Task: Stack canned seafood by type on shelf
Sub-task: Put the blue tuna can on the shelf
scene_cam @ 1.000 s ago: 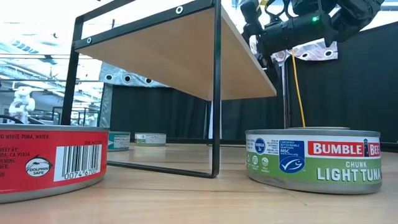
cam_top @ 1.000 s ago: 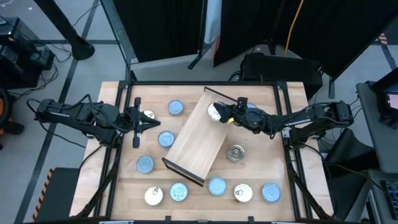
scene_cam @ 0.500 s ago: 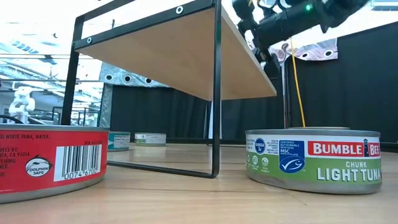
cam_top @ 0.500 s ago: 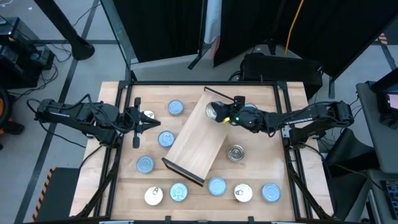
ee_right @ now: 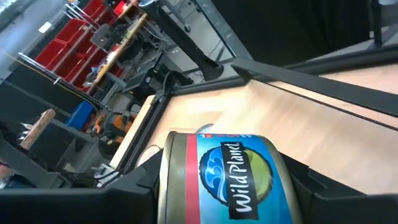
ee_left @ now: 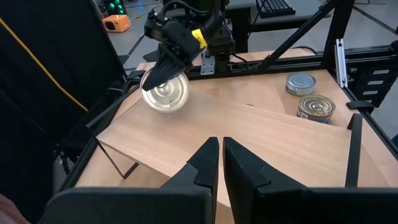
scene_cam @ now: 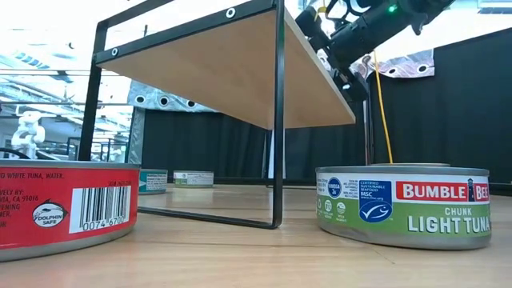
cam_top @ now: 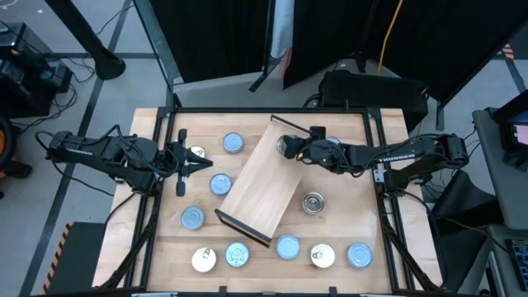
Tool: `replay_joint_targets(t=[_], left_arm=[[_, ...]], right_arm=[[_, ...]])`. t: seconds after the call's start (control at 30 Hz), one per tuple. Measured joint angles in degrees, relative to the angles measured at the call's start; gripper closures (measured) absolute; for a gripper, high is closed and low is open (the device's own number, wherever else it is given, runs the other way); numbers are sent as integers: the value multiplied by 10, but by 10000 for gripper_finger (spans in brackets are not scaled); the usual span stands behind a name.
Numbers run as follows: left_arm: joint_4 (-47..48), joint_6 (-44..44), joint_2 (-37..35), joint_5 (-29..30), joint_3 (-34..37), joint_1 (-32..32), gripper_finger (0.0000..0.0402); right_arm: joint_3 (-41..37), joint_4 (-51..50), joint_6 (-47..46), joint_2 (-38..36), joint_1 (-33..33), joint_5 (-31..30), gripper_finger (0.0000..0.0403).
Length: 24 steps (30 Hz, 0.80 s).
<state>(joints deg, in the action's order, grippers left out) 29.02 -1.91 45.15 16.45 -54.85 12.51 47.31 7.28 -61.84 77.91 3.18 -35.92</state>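
The shelf (cam_top: 260, 181) is a long light-wood board lying slantwise across the table's middle; in the low view the shelf (scene_cam: 240, 72) stands raised on black frame legs. My right gripper (cam_top: 293, 148) hangs over the shelf's far end, shut on a tin (cam_top: 285, 147) with a blue and red label (ee_right: 230, 174). My left gripper (cam_top: 182, 161) waits shut at the table's left side, beside a cream-topped tin (cam_top: 196, 153). The left wrist view shows my left gripper (ee_left: 221, 162) pointing at the shelf, with the held tin (ee_left: 166, 92) beyond it. My right gripper pinches the tin by its two flat faces, one finger (ee_right: 127, 190) on each. It comes from the table's right, slanting down. The tin is lifted clear above the shelf's far end, tipped on edge, its flat silver face (ee_left: 166, 93) turned toward the left arm.
Several more tins lie flat on the tabletop around the shelf: blue-topped tins (cam_top: 233, 143) (cam_top: 219, 184) (cam_top: 192, 218) on the left, a silver-topped one (cam_top: 313, 202) on the right, and a row along the near edge (cam_top: 287, 247). Two tins (scene_cam: 404, 204) (scene_cam: 64, 212) stand close to the low camera.
My right gripper has sunk a little and shifted slightly toward the table's left over the shelf's far end, tipping as it went. The held tin has turned with it: its pale flat face, seen from above a second ago, now points more sideways.
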Motion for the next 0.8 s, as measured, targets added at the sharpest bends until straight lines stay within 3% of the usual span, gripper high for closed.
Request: replay_joint_targets(t=[0.2, 0.8], left_arm=[[-1, 0, 0, 0, 0, 0, 374], [-2, 0, 0, 0, 0, 0, 374]], right_arm=[[0, -20, -6, 0, 0, 0, 208], [0, -23, 85, 0, 10, -6, 42]])
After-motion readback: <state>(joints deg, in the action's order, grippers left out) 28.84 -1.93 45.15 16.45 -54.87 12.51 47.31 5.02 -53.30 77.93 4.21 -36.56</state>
